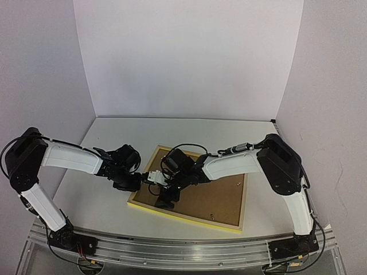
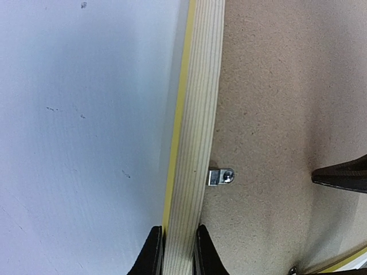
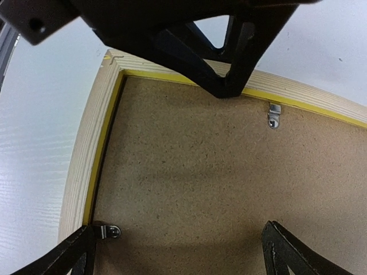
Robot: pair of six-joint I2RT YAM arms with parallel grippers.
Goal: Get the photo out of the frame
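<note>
At the near edge of the white tabletop (image 1: 172,129) a ribbed aluminium rail (image 1: 183,252) carries both arm bases. Just beyond it the thin yellow-faced picture frame (image 1: 189,217) lies flat, back upward, its near long side close to the tabletop's near edge. Its right short side is well in from the right edge. The long axis runs left to right, slanted so the right end sits nearer than the left. Its bare rear face is pale, straight-grained wood with a yellow strip along the outer and inner edges.

Inside it sits the flat brown backing board (image 1: 218,197), speckled and matt like pressed fibre. Small bright metal turn clips (image 3: 274,114) screwed to the board lie against the frame's inner edge.

The left gripper (image 2: 179,255) is pressed together on the frame's left short rail, one black finger (image 2: 152,252) outside on the tabletop side, the other over the board.

The right gripper (image 3: 180,255) hangs over the left part of the board with its black fingers (image 3: 292,252) spread wide, pinching nothing. Whether their tips touch the board cannot be told.

Farther back, bare tabletop runs open to the far edge, where plain white walls (image 1: 189,57) rise.
</note>
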